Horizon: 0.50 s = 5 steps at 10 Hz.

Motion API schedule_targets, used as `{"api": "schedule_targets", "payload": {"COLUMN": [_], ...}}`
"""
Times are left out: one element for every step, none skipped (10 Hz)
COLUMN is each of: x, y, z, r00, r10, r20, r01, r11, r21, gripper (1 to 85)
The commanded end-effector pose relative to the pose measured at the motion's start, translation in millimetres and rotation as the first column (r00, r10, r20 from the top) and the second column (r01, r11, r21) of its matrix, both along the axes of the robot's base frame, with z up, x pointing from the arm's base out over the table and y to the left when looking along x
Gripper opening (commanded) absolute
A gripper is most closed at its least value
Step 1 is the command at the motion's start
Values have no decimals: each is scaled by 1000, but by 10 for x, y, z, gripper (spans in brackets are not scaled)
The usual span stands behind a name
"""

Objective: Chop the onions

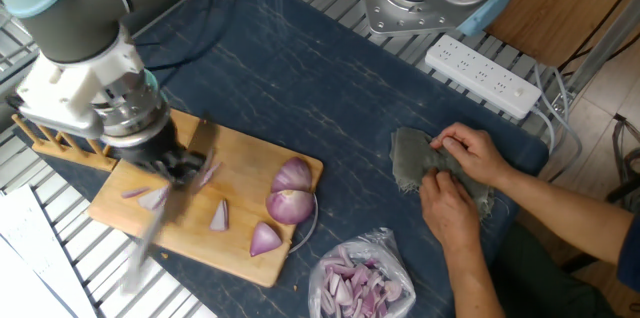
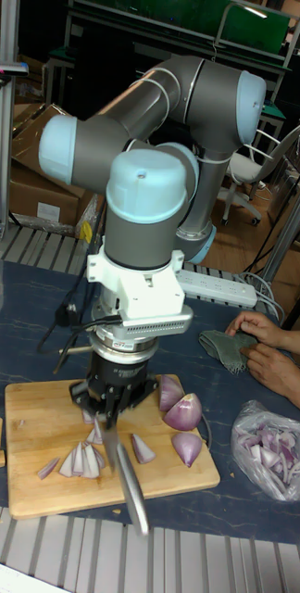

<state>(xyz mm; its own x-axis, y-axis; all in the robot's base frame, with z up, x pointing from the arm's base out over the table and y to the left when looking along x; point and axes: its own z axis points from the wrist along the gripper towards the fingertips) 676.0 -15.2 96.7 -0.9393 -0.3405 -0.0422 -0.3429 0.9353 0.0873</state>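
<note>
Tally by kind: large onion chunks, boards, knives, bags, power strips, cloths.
Large purple onion chunks: 3
Wooden cutting board: 1
Steel knife: 1
Clear plastic bag of onion bits: 1
White power strip: 1
Grey cloth: 1
Total: 8

The onions show glossy purple skins with pale lilac-white cut faces, and they lie on a light tan wooden cutting board. The table wears a dark blue cloth with faint pale streaks. The arm is grey with light blue joint caps, and its claw is black under a white collar. The knife has a silvery blade. A grey-green cloth sits at right, a white power strip beyond it. The clear bag holds purple bits.
</note>
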Motion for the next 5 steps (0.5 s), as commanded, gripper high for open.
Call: {"api": "schedule_targets", "payload": {"x": [44, 45, 40, 39, 36], "y": [118, 183, 281, 360, 510], "z": [109, 121, 121, 128, 129], "r00": [1000, 1000, 1000, 1000, 999], "r10": [-22, -20, -20, -23, -38], "r20": [-9, -10, -14, -13, -15], "r01": [22, 20, 20, 23, 38], "r11": [1000, 1000, 1000, 1000, 998], "r21": [-4, -10, 14, 19, 45], "gripper": [10, 10, 10, 10, 10]}}
